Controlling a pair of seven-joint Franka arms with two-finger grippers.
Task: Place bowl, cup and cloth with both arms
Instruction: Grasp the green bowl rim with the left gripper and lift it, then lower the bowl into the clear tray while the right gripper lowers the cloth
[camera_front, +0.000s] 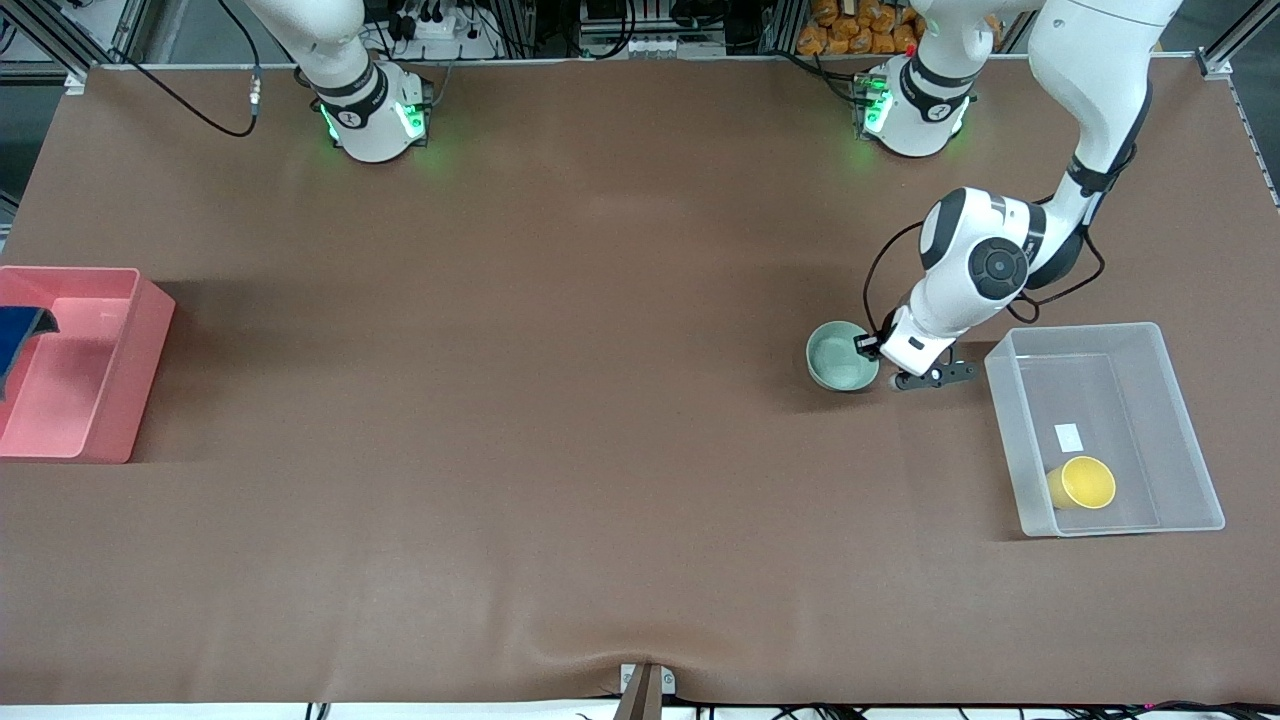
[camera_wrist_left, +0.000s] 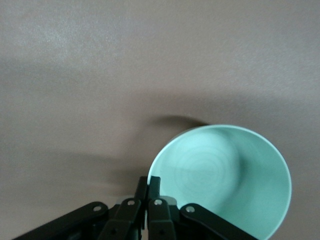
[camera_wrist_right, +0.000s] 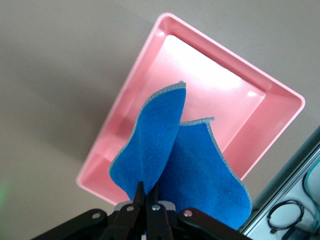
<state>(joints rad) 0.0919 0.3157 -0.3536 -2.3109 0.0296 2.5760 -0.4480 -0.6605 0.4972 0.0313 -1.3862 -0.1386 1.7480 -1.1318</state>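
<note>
The mint-green bowl (camera_front: 838, 360) is on the table beside the clear bin (camera_front: 1003, 405), toward the left arm's end. My left gripper (camera_front: 872, 350) is shut on the bowl's rim, one finger inside and one outside; the left wrist view shows the pinch (camera_wrist_left: 149, 184) on the bowl (camera_wrist_left: 225, 175). The yellow cup (camera_front: 1082, 483) stands upright in the clear bin. My right gripper (camera_wrist_right: 148, 191) is shut on the blue cloth (camera_wrist_right: 175, 155) and holds it hanging over the pink bin (camera_wrist_right: 150, 95). In the front view only the cloth (camera_front: 20, 335) shows, at the frame's edge.
The pink bin (camera_front: 150, 320) stands at the right arm's end of the table, with nothing lying in it. The clear bin holds a small white label (camera_front: 1068, 436) besides the cup. The brown table cover (camera_front: 560, 400) spreads between the two bins.
</note>
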